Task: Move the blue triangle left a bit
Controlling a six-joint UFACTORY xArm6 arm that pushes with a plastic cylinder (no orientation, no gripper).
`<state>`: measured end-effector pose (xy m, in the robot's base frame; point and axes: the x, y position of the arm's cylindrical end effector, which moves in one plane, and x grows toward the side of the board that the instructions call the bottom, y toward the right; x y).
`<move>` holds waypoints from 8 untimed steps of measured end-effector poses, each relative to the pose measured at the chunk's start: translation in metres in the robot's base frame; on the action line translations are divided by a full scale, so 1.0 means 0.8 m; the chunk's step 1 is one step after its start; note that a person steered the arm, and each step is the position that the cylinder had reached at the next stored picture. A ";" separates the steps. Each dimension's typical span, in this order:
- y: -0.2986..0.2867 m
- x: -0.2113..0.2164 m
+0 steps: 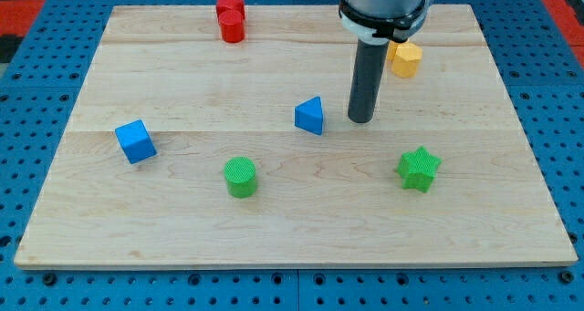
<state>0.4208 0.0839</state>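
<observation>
The blue triangle (310, 116) lies near the middle of the wooden board (182, 74). My tip (361, 120) rests on the board just to the triangle's right, with a small gap between them. The dark rod rises from the tip toward the view's top, where the arm's grey end shows.
A blue cube (136, 141) sits at the left. A green cylinder (242, 177) lies below the triangle's left. A green star (419, 169) is at the lower right. A red cylinder (233, 26) and a red block (229, 5) touch at the top. A yellow block (405, 59) stands behind the rod.
</observation>
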 end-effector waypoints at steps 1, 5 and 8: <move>-0.030 0.003; -0.110 0.026; -0.099 -0.017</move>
